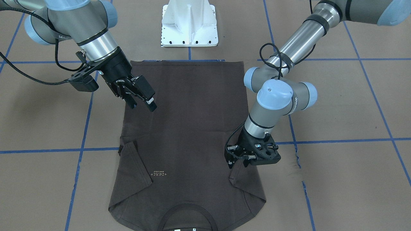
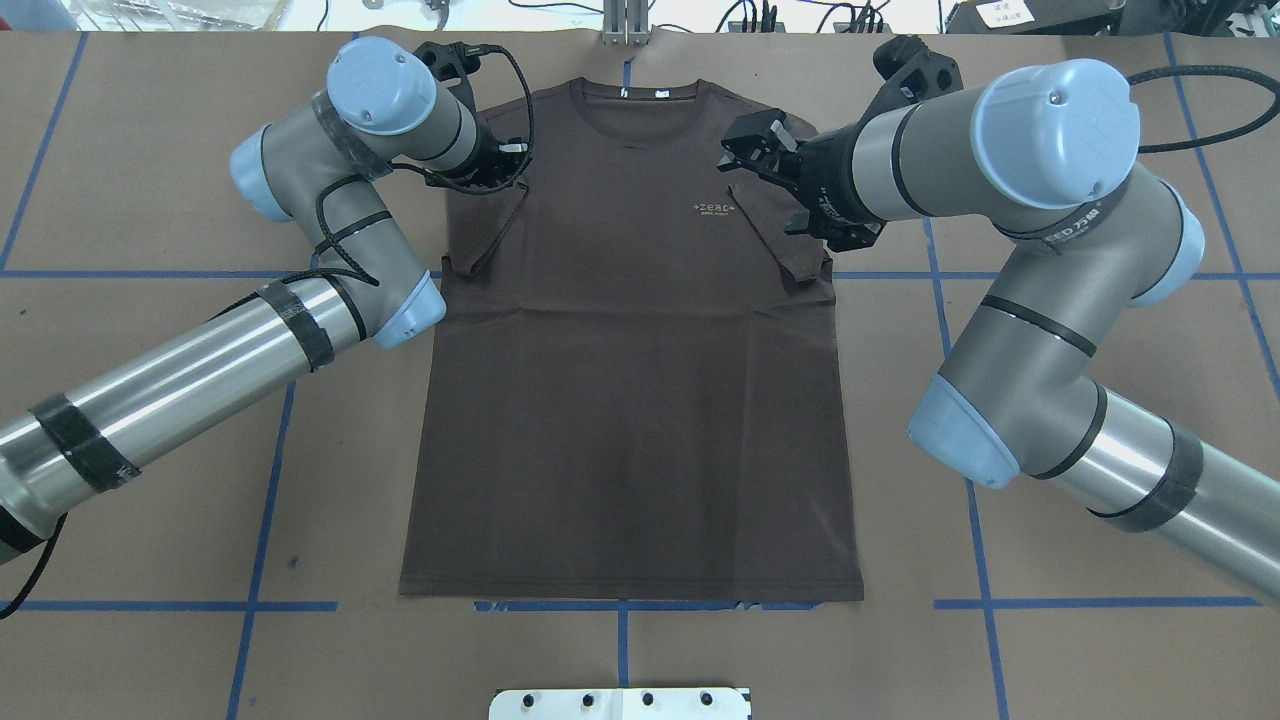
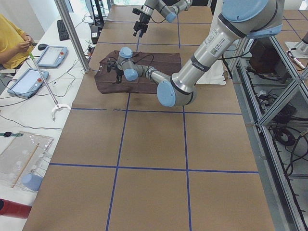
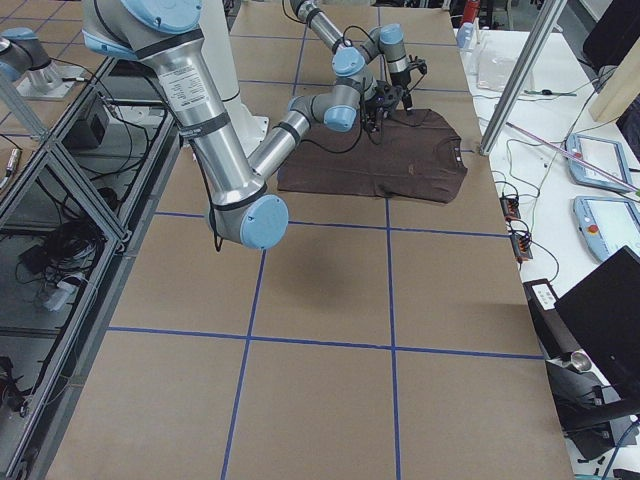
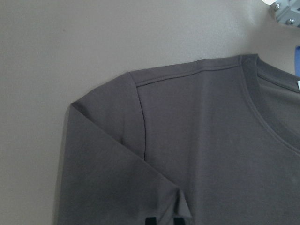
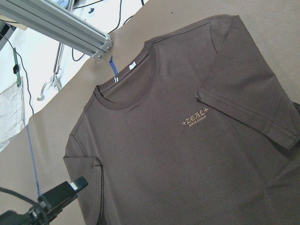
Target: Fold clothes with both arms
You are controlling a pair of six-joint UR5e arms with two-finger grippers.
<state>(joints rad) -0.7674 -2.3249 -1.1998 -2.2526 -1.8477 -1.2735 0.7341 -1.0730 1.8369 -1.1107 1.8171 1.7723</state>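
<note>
The dark brown-grey T-shirt (image 1: 186, 128) lies flat on the table (image 2: 150, 130), collar away from the robot, with both sleeves folded inward. My left gripper (image 2: 508, 165) is low at the tip of the folded sleeve on the robot's left. In the left wrist view its fingertips (image 5: 150, 220) stand close together with the sleeve hem (image 5: 180, 204) lying released below them. My right gripper (image 1: 143, 103) hangs open and empty above the shirt near the other folded sleeve (image 2: 790, 240). The chest lettering (image 6: 194, 116) and the white neck labels (image 2: 660, 93) show.
The white pedestal base (image 1: 189, 25) stands at the hem side of the shirt. Blue tape lines (image 2: 960, 270) cross the brown table. An aluminium frame post (image 6: 61, 23) stands beyond the collar. A seated person in yellow (image 3: 12, 36) and tablets (image 3: 26, 82) are at the far side.
</note>
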